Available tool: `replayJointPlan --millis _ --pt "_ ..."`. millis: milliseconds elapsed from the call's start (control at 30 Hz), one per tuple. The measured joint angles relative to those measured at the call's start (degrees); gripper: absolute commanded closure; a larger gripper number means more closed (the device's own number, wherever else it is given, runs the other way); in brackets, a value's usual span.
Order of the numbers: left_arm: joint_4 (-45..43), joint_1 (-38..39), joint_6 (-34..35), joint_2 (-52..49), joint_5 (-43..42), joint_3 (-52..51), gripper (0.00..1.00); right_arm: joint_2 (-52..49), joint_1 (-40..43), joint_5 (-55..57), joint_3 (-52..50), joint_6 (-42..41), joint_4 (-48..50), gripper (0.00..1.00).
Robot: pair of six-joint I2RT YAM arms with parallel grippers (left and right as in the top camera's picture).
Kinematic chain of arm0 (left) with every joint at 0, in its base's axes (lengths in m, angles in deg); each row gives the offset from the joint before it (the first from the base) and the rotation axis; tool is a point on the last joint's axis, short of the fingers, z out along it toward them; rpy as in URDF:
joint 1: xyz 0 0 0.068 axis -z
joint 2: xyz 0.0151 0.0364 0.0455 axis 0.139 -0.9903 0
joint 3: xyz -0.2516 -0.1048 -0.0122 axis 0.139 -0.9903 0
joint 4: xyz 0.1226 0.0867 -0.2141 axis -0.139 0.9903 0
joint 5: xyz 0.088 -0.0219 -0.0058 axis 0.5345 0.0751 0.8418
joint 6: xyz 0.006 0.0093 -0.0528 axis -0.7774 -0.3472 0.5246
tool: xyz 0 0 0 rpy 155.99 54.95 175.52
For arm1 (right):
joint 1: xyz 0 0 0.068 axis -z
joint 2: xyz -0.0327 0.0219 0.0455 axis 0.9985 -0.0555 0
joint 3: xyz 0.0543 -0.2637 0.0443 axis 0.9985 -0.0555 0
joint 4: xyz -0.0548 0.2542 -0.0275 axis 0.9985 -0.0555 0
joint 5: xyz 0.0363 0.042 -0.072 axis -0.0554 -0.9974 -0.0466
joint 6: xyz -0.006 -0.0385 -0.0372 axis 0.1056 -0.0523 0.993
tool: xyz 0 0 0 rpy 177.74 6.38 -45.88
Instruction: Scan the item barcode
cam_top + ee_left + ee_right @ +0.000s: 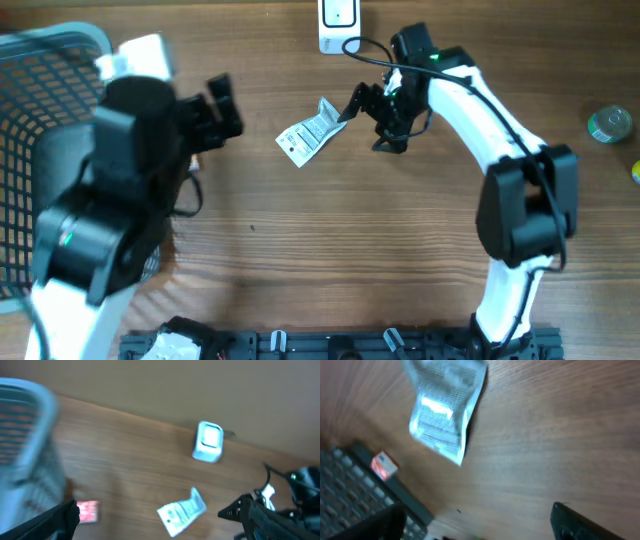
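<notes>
1. The overhead view is evenly and brightly lit from above; the wooden surface (400,250) is rendered sharply, and only soft, short shadows are cast beneath the arms.
2. The left arm (110,180), nearest that lens, is shown slightly soft.
3. The left wrist view is smeared by blur mainly at the near basket; the basket (25,435) and scanner (207,441) are left with softened edges.
4. In the right wrist view a white glare patch is seen on the packet (445,420), whose print is blurred beyond reading.
</notes>
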Motion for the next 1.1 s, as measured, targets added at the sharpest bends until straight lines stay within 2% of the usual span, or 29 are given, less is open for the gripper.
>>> replayJointPlan --millis 133,367,567,800,1000,1100 --pt "3.1 -1.5 1.4 3.4 4.5 0.1 0.0 -2.6 -1.1 0.2 0.0 -2.9 4.1 0.0" --pt "5.8 -2.9 2.6 4.4 7.2 0.1 0.0 -2.6 -5.4 2.8 0.0 -10.3 4.1 0.0" --pt "6.6 -3.0 4.8 4.4 10.7 0.1 0.0 -2.6 -7.7 4.3 0.0 -17.1 11.3 0.0" --pt "6.7 -3.0 5.3 4.8 11.9 0.1 0.0 -2.7 -8.9 8.3 0.0 -23.6 12.9 0.0" --pt "6.9 -3.0 5.9 5.1 11.9 0.1 0.0 -2.7 -10.5 13.7 0.0 -27.1 13.2 0.0" --pt "7.2 -3.0 6.1 5.1 11.9 0.1 0.0 -2.7 -11.9 16.6 0.0 -25.8 18.4 0.0"
